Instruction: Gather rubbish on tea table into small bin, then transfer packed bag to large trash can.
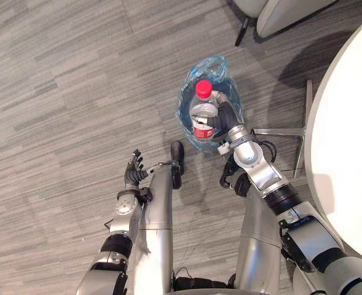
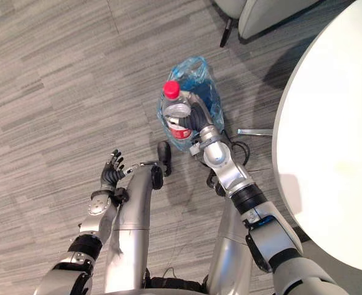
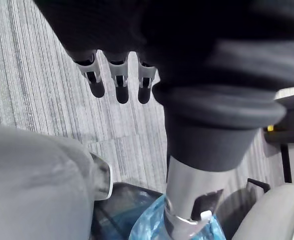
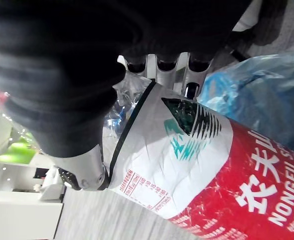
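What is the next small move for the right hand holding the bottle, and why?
Probably lower it slightly and let go. The right hand is curled round the red-capped bottle, upright at the mouth of the blue bag on the floor, so it looks ready to drop in. The left hand is open, aside.
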